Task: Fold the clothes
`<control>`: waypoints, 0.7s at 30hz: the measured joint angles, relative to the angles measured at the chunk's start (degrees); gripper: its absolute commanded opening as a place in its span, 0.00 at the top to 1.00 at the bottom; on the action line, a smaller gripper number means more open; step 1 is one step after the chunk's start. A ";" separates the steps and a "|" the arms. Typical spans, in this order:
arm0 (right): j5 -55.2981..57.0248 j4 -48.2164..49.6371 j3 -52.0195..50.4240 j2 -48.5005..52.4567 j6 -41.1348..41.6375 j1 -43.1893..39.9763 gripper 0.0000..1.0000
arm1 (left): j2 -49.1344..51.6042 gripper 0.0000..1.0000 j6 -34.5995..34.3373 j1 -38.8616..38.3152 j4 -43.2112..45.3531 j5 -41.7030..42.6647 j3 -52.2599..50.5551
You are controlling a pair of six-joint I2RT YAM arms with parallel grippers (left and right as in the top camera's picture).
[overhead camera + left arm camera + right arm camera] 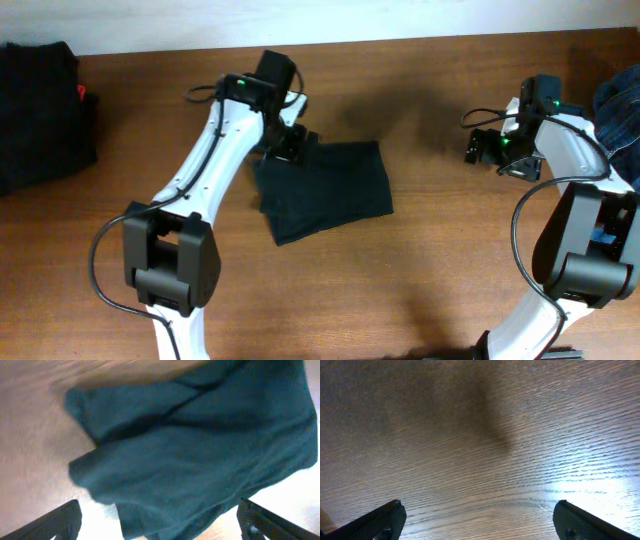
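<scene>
A dark folded T-shirt [325, 190] lies flat in the middle of the table, one of the clothes. My left gripper [290, 145] hovers over its far left corner, open, holding nothing. In the left wrist view the shirt [200, 450] fills most of the frame, and the left gripper [159, 510] has its jaws spread wide above the cloth. My right gripper [483, 148] is off to the right of the shirt, well apart from it. The right wrist view shows the right gripper [477, 510] open over bare wood.
A heap of black clothes [40, 110] sits at the far left edge with a small red item [86, 97] beside it. A blue garment [620, 115] lies at the far right edge behind the right arm. The table [430, 260] is brown wood.
</scene>
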 measured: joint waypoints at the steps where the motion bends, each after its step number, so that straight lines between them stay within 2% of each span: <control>1: 0.00 0.00 0.00 0.00 -0.04 -0.09 0.01 | 0.00 0.01 -1.22 0.85 -0.02 0.31 -0.04; 8: 1.88 0.07 0.00 0.00 -0.20 -0.09 0.01 | 0.55 0.01 -4.15 6.01 2.47 3.78 -4.92; 21: 6.71 0.09 0.00 0.00 -0.22 -0.09 0.01 | 2.03 0.01 -4.09 6.03 13.70 11.21 -19.17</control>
